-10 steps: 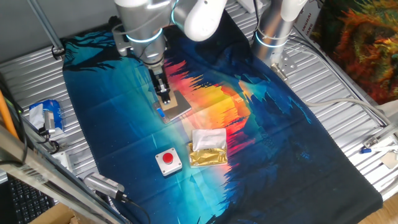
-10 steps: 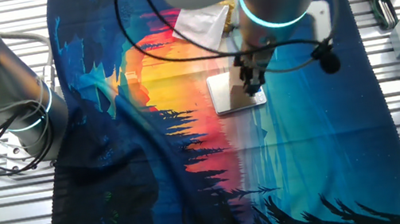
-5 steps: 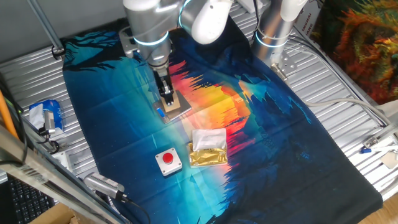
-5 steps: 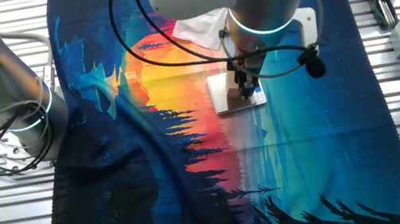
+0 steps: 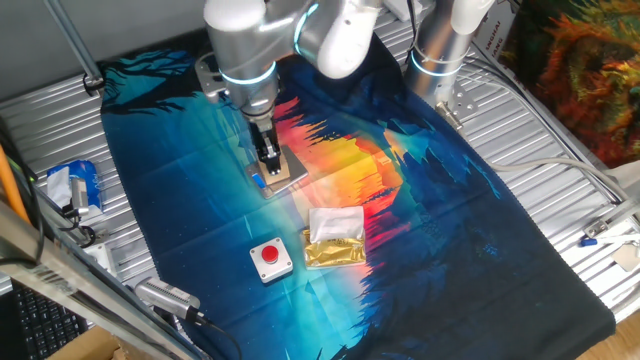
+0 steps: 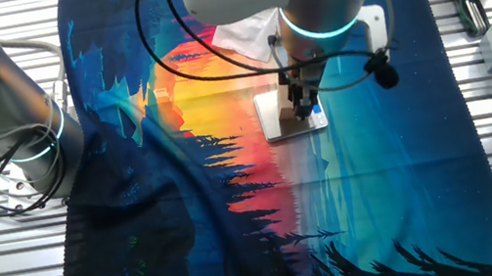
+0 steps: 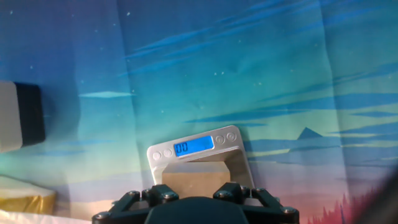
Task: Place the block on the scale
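Observation:
The scale (image 7: 194, 147) lies on the blue patterned cloth, with a silver top plate and a lit blue display reading zeros. It also shows in one fixed view (image 5: 287, 174) and in the other fixed view (image 6: 275, 119). The tan wooden block (image 7: 196, 174) sits between my fingers, over the scale's plate. I cannot tell whether it touches the plate. My gripper (image 7: 196, 191) is shut on the block, pointing straight down over the scale (image 5: 268, 158) (image 6: 302, 109).
A white box with a red button (image 5: 270, 258) and a white-and-gold foil packet (image 5: 334, 240) lie on the cloth in front of the scale. A white and black box (image 7: 18, 117) shows at the hand view's left. Ribbed metal table edges surround the cloth.
The arm has shifted a little and brought the gripper with the block lower over the scale. Nothing else has moved.

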